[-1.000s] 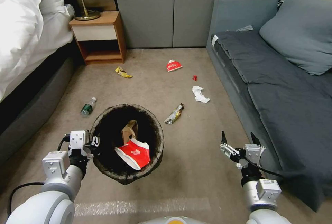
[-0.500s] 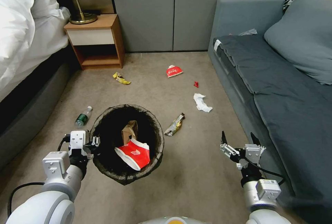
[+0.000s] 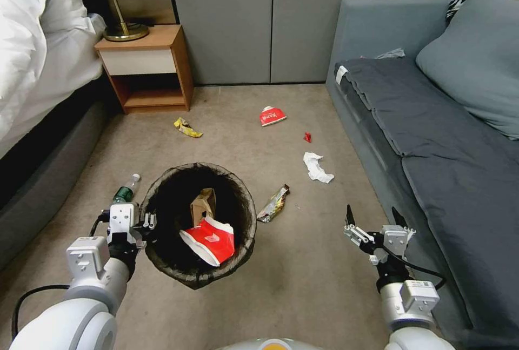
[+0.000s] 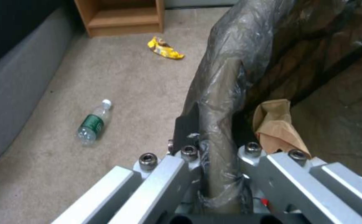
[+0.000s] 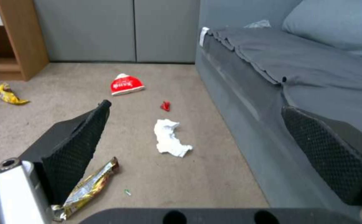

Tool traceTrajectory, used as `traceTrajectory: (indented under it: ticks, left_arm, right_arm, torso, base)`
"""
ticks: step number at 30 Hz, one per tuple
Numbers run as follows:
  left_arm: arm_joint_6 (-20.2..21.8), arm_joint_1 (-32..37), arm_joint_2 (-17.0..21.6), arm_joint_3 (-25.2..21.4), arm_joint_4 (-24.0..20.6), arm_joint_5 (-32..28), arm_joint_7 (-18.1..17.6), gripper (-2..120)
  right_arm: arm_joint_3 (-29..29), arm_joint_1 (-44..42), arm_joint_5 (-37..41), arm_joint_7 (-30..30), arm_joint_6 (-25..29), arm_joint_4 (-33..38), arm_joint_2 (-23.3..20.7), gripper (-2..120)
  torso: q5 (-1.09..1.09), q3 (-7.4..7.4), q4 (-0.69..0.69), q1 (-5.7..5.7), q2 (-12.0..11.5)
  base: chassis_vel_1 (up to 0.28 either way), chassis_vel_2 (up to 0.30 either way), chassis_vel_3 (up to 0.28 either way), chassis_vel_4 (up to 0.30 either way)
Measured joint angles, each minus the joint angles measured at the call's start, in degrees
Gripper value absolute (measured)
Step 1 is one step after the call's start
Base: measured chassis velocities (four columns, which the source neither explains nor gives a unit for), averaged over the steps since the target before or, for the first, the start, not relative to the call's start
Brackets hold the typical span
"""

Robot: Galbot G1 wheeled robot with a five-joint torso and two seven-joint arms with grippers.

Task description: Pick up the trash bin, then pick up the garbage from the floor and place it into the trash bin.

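Your left hand [image 3: 145,224] is clamped on the rim of the trash bin [image 3: 246,207], holding it up over the floor [image 3: 303,280]. Your right hand [image 3: 377,219] hangs wide apart near the sofa [image 3: 432,139], with the shiny wrapper [image 3: 274,203] and white paper [image 3: 316,168] lying ahead.

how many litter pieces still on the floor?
6: bottle left of the bin, yellow wrapper near the nightstand, red carton, red scrap, white paper, shiny wrapper right of the bin.
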Motion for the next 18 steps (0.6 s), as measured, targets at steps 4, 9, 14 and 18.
traceTrajectory:
  ticks: [4,9,14,18]
  left_arm:
    - [0.0,0.0,0.0,0.0,0.0,0.0,0.0,1]
    - [0.0,0.0,0.0,0.0,0.0,0.0,0.0,1]
    - [0.0,0.0,0.0,0.0,0.0,0.0,0.0,1]
    - [0.0,0.0,0.0,0.0,0.0,0.0,0.0,1]
  right_arm:
    - [0.0,0.0,0.0,0.0,0.0,0.0,0.0,100]
    - [0.0,0.0,0.0,0.0,0.0,0.0,0.0,100]
    - [0.0,0.0,0.0,0.0,0.0,0.0,0.0,100]
    - [0.0,0.0,0.0,0.0,0.0,0.0,0.0,100]
  torso:
    - [0.00,0.00,0.00,0.00,0.0]
    - [0.00,0.00,0.00,0.00,0.0]
    - [0.00,0.00,0.00,0.00,0.0]
    - [0.00,0.00,0.00,0.00,0.0]
  base:
    - [0.000,0.000,0.000,0.000]
    - [0.000,0.000,0.000,0.000]
    - [0.000,0.000,0.000,0.000]
    - [0.000,0.000,0.000,0.000]
